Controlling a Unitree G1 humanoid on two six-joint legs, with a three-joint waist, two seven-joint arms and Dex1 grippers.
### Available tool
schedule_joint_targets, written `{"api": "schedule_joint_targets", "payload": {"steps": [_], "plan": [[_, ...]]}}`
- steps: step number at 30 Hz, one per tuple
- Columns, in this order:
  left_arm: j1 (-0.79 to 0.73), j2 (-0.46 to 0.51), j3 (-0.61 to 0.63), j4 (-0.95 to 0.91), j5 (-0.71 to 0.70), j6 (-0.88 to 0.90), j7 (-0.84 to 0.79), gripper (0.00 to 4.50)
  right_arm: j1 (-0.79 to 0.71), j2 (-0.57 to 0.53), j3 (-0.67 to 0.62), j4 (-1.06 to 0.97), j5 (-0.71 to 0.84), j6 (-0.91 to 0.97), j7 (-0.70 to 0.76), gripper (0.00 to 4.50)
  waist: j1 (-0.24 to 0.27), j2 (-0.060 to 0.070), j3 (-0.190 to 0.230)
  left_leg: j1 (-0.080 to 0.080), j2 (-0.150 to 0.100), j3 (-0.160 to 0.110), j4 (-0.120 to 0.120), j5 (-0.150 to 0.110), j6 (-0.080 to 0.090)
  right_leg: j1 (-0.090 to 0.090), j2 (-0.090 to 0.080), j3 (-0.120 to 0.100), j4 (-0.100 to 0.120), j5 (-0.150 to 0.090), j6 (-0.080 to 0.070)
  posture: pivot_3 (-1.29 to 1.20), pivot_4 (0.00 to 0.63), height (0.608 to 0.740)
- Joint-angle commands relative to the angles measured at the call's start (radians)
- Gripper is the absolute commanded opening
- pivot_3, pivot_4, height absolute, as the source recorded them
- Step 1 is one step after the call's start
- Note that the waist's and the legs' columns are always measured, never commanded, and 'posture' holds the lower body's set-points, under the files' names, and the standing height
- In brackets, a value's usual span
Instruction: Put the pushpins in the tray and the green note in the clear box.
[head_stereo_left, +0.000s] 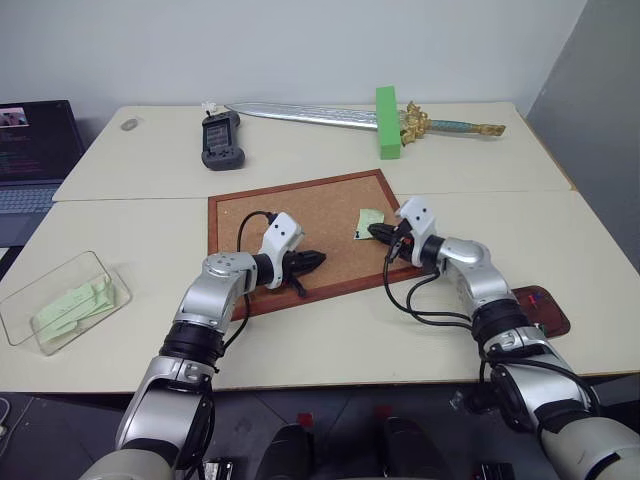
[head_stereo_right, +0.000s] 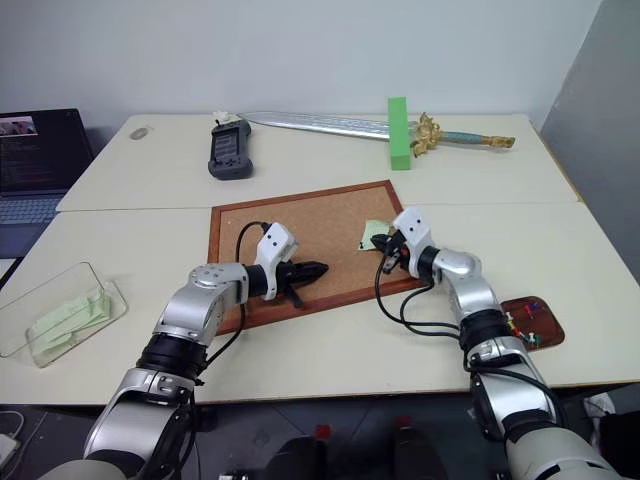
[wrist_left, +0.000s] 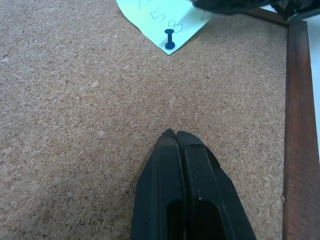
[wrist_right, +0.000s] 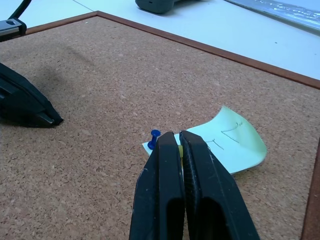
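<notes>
The green note (wrist_right: 227, 142) is a pale green paper square with pen marks, one edge curling up. It lies on the grainy corkboard (head_stereo_left: 300, 225), near its right wooden frame, and a small blue pushpin (wrist_right: 153, 138) stands at its corner. My right pincer (wrist_right: 178, 136) is closed on a small yellow thing over the note, away from that corner; I cannot tell if it grips the paper. My left pincer (wrist_left: 173, 134) is closed and empty over bare cork. The clear box (head_stereo_left: 30, 295) sits far left on the tabletop, the reddish tray (head_stereo_left: 548, 310) on the right.
</notes>
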Motion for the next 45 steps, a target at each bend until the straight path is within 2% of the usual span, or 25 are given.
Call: {"api": "schedule_joint_targets", "payload": {"steps": [1,9,16,20,22,24,31,43,45], "plan": [[0.018,0.000,-0.025,0.003,0.009,0.016,-0.008,0.00,-0.007,-0.009,-0.017,-0.048,0.011,0.003,0.006,0.01,0.000,0.000,0.000,0.000,0.000,0.000,0.000,0.000,0.000,0.000,0.000,0.000,0.000,0.000,0.000,0.00,0.150,0.740],[0.015,-0.004,-0.030,0.003,0.009,0.015,-0.010,0.00,0.025,-0.044,-0.020,-0.125,-0.002,0.020,-0.013,0.01,0.001,0.000,0.000,0.000,0.000,0.000,0.000,0.000,0.000,0.000,0.000,0.000,0.000,0.000,0.000,0.00,0.150,0.740],[0.016,-0.009,-0.032,0.008,0.011,0.008,-0.007,0.00,0.271,-0.180,-0.094,-0.629,0.067,0.257,-0.037,0.01,0.010,0.000,0.000,-0.002,0.000,-0.002,0.000,0.000,0.000,0.000,-0.001,-0.001,-0.001,0.000,0.000,0.00,0.150,0.740],[0.017,-0.018,-0.033,0.020,0.010,0.003,-0.008,0.00,0.541,-0.270,-0.317,-1.037,0.163,0.528,-0.124,0.01,0.015,0.000,0.000,-0.003,-0.001,-0.003,0.000,0.000,0.000,0.000,-0.002,-0.002,-0.001,0.000,0.000,0.00,0.150,0.740],[0.012,-0.024,-0.035,0.035,0.011,-0.005,-0.012,0.00,0.675,-0.258,-0.452,-1.173,0.193,0.628,-0.200,0.01,0.011,0.002,-0.001,-0.001,-0.002,-0.001,0.000,0.000,0.000,0.001,-0.002,0.002,-0.002,0.000,0.000,0.00,0.150,0.740],[0.007,-0.028,-0.035,0.044,0.012,-0.009,-0.014,0.00,0.762,-0.238,-0.523,-1.238,0.212,0.676,-0.249,0.01,0.014,0.001,-0.001,0.000,-0.001,-0.002,0.000,0.000,0.001,0.003,0.000,-0.001,-0.002,0.000,0.001,0.00,0.150,0.740],[-0.023,-0.034,-0.041,0.092,0.021,-0.033,-0.032,0.00,0.976,-0.167,-0.665,-1.322,0.250,0.724,-0.339,0.01,0.012,0.002,-0.002,0.001,-0.002,-0.001,0.000,0.000,0.001,0.004,0.000,0.000,-0.001,-0.001,0.001,0.00,0.150,0.740],[-0.049,-0.045,-0.045,0.128,0.029,-0.050,-0.042,0.00,0.962,-0.138,-0.651,-1.174,0.267,0.680,-0.398,0.01,0.017,0.003,-0.005,0.002,-0.002,-0.001,0.000,0.000,0.001,0.005,0.000,0.000,-0.002,-0.001,0.001,0.00,0.150,0.740],[-0.047,-0.042,-0.043,0.127,0.030,-0.050,-0.044,0.00,0.966,-0.143,-0.640,-1.162,0.264,0.673,-0.398,0.53,0.017,0.003,-0.005,0.002,-0.002,-0.001,0.000,0.000,0.001,0.005,0.001,-0.001,-0.002,-0.001,0.001,0.00,0.150,0.740]]}}
